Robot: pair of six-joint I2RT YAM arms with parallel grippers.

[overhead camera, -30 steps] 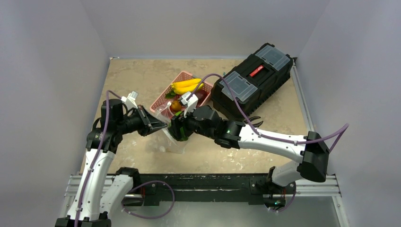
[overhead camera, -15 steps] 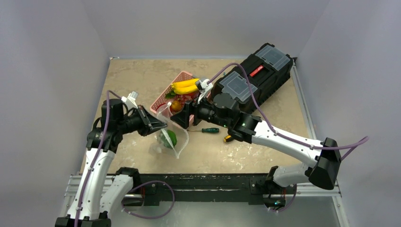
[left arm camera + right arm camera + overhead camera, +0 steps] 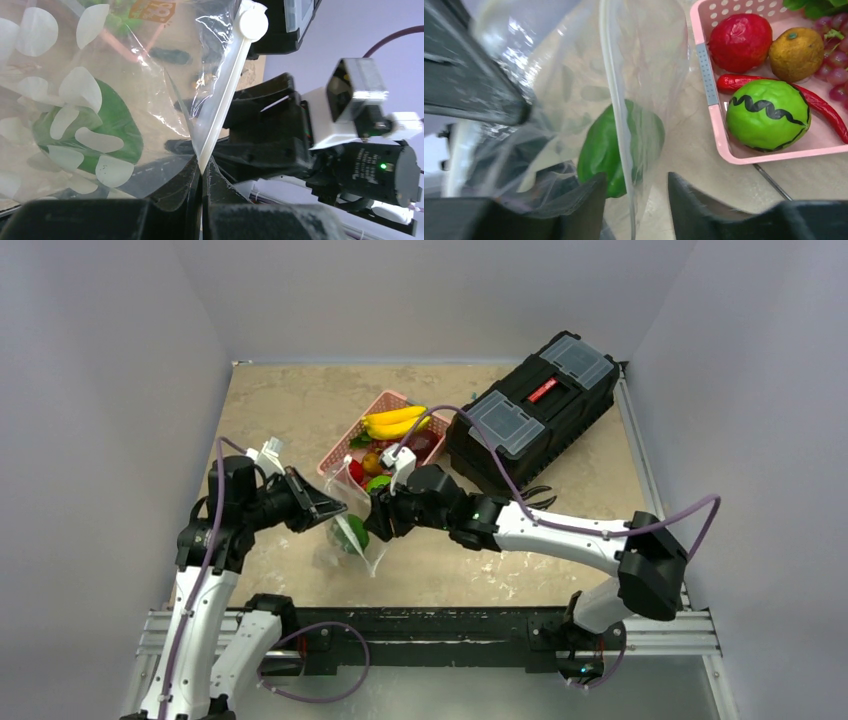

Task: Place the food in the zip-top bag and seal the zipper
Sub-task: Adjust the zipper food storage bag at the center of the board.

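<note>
Grip mattered most: the left gripper [image 3: 201, 172] was pinched tight on the zipper [image 3: 226, 90], hanging the zip-top bag [image 3: 356, 540] above the table [image 3: 290, 410] toward its near edge, one green piece [image 3: 596, 150] already inside. The right gripper [image 3: 636, 186] stood part open, a jaw on either side of the bag's opposite lip, not closed on it. To widen the mouth cleanly, it should probably catch only that thin film, then draw gently away. Other food [image 3: 768, 115] lay in the pink basket [image 3: 710, 95] just beyond.
</note>
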